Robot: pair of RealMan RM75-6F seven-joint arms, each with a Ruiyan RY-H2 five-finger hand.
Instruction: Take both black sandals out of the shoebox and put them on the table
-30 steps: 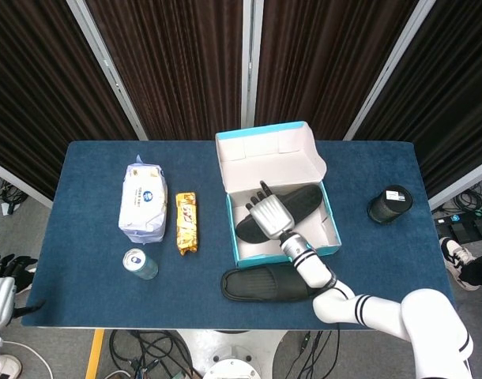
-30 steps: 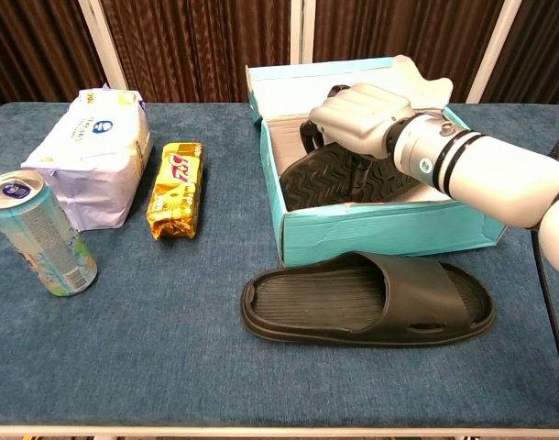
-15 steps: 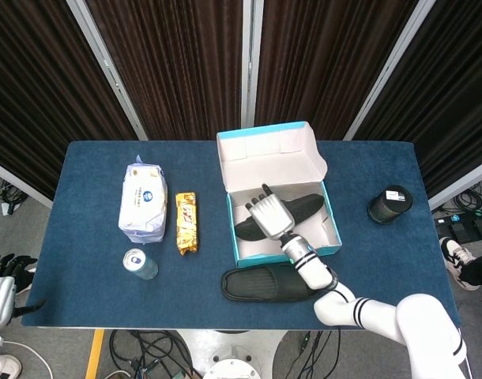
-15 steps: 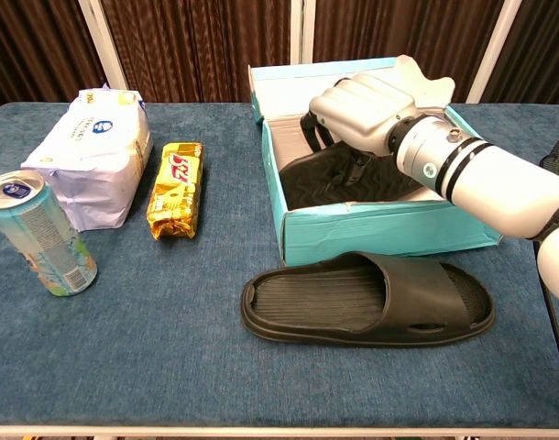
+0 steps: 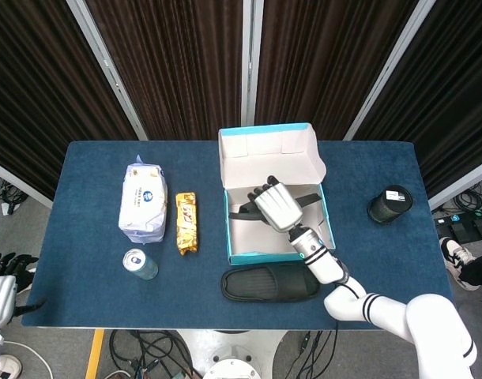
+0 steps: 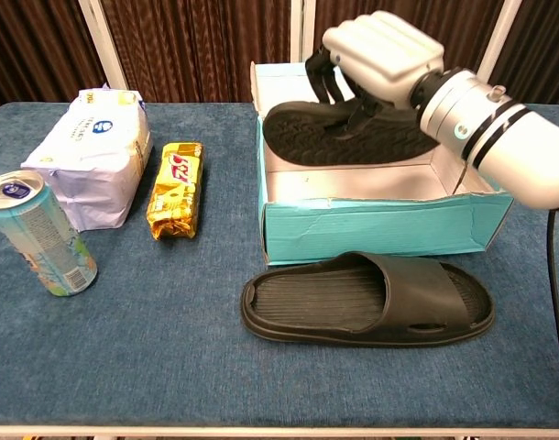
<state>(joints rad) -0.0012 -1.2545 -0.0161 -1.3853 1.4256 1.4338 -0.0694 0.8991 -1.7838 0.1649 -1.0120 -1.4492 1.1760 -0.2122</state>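
My right hand (image 6: 376, 50) (image 5: 277, 207) grips a black sandal (image 6: 339, 133) (image 5: 239, 212) by its strap and holds it lifted above the floor of the teal shoebox (image 6: 380, 229) (image 5: 235, 257), sole facing the chest camera. The second black sandal (image 6: 367, 298) (image 5: 269, 284) lies flat on the blue table just in front of the box. My left hand (image 5: 8, 264) hangs off the table's left edge, low and apart from everything; its fingers are too dark to read.
A white wipes pack (image 6: 92, 151), a gold snack bar (image 6: 174, 188) and a drink can (image 6: 37, 234) stand on the left of the table. A black cylinder (image 5: 389, 204) sits at the right. The box lid (image 5: 269, 146) stands open at the back.
The right hand has closed on the sandal in the box and raised it off the box floor. The box shifted slightly. The sandal on the table has not moved.
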